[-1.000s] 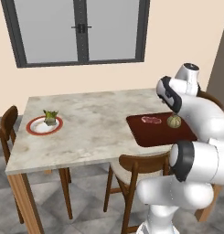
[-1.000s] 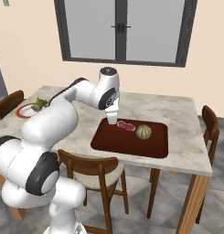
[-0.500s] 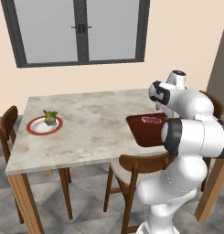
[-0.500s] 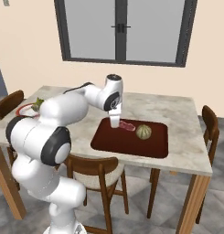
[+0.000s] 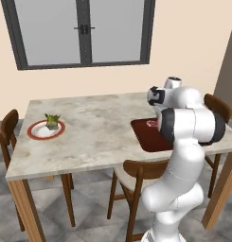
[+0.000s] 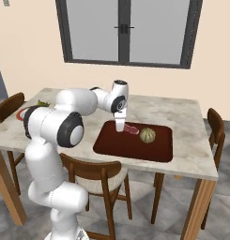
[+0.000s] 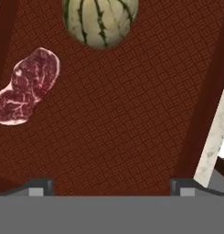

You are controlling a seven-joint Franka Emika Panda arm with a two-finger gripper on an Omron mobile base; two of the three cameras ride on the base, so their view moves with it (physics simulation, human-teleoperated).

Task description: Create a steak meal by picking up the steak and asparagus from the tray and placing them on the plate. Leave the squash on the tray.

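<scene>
Marble-topped table [image 6: 191, 154] under a dark-framed window [image 5: 79, 30] is carrying the scene, with wooden chairs [image 6: 95, 176] standing around it. Nearest the base, the white arm is rising, folding at its elbow and reaching forward over the table, its wrist turning the gripper [image 6: 119, 125] straight down over the near-left part of the tray [image 6: 130, 147]. Its jaws are standing spread wide, pinching nothing, the two tips [image 7: 40, 186] hanging above bare tray floor in the hand view. Just beyond the gripper, the steak [image 6: 131, 129] is lying flat on the tray, clear of the fingers. Beside it, the squash [image 6: 147, 135] is sitting on the tray, apart from the meat. Far across the table, at its other end, the plate [image 5: 45, 130] is holding the asparagus [image 5: 52, 121], which is sitting on the plate's white middle.
</scene>
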